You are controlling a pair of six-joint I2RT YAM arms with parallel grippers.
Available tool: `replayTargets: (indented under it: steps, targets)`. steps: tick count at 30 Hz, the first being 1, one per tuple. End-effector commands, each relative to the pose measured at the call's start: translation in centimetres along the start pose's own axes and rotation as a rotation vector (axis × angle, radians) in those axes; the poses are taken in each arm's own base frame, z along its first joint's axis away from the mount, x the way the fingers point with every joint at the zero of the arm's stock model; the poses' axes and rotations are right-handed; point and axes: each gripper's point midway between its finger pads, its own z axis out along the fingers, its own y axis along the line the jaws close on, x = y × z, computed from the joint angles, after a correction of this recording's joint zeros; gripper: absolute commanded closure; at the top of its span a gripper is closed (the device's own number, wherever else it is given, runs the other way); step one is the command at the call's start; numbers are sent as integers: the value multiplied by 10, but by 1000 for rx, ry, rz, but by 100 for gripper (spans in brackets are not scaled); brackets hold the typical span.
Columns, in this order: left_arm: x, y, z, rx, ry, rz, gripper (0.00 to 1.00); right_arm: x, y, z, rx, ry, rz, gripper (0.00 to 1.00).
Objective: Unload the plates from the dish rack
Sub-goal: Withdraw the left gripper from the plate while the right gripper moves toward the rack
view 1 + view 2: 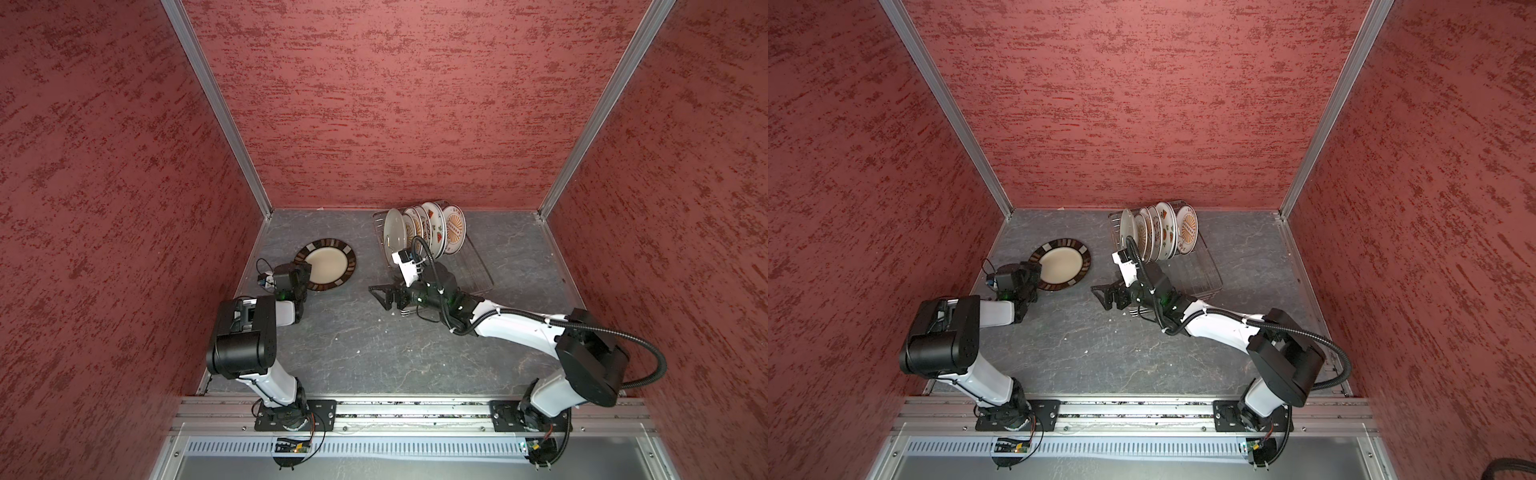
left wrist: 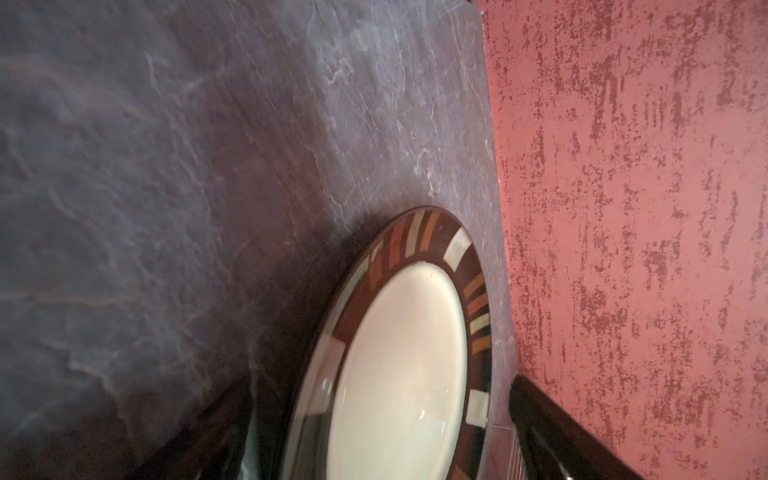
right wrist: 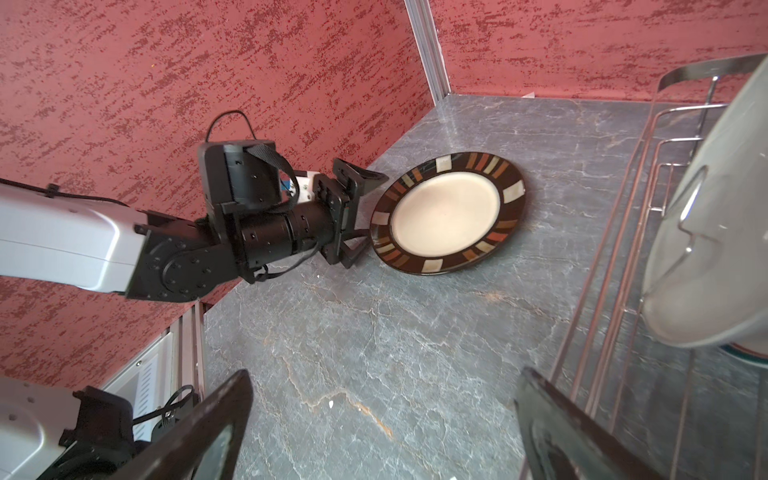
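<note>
**Striped plate** (image 1: pixel 328 264): round and glossy, with a cream centre and a dark brown rim barred in tan, orange and cream. It lies flat and face up at the fingertips of the left gripper (image 3: pixel 365 218). The jaws are spread wide and grip nothing.

**Upright plates** (image 1: pixel 428 228): about five, on edge in a leaning row, plain white to sunburst-patterned, just beyond the right gripper (image 1: pixel 380 297). Its jaws are wide apart and empty.

**Dish rack** (image 1: pixel 478 266): silver wire, with its long axis running from the back wall towards the right arm.

**Table** (image 1: pixel 353 345): grey veined stone.

**Walls** (image 1: pixel 374 104): red, rough-textured.
</note>
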Motion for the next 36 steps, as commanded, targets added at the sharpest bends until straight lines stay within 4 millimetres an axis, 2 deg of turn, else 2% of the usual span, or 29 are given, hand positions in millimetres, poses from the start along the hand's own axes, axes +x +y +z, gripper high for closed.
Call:
replayTargets:
  steps: [1, 3, 5, 9, 17, 19, 27, 33, 36]
  targets:
    - [-7, 17, -15, -66, -50, 28, 0, -20, 12, -16, -27, -90, -5, 1]
    - [-10, 16, -24, -57, -63, 31, 1, -21, 11, -21, -22, -106, 5, 1]
    - [-11, 14, -32, -44, -65, 36, 1, -30, 11, -33, -8, -155, 15, 1]
    - [-10, 11, -50, -75, -58, 114, 1, -38, -6, -48, 91, -224, 54, 1]
    - [1, 2, -93, 37, -66, 183, 0, -49, -31, -83, 239, -339, 68, 1]
    - [12, -7, -103, 86, -45, 248, 1, -50, -37, -92, 265, -347, 66, 1]
    - [82, -43, -144, 453, 147, 410, 1, -58, -63, -138, 351, -424, 79, 1]
    - [122, -61, -177, 671, 243, 529, 1, -59, -88, -150, 457, -407, 101, 1]
    - [138, -61, -191, 765, 247, 625, 0, -65, -96, -152, 495, -396, 99, 1]
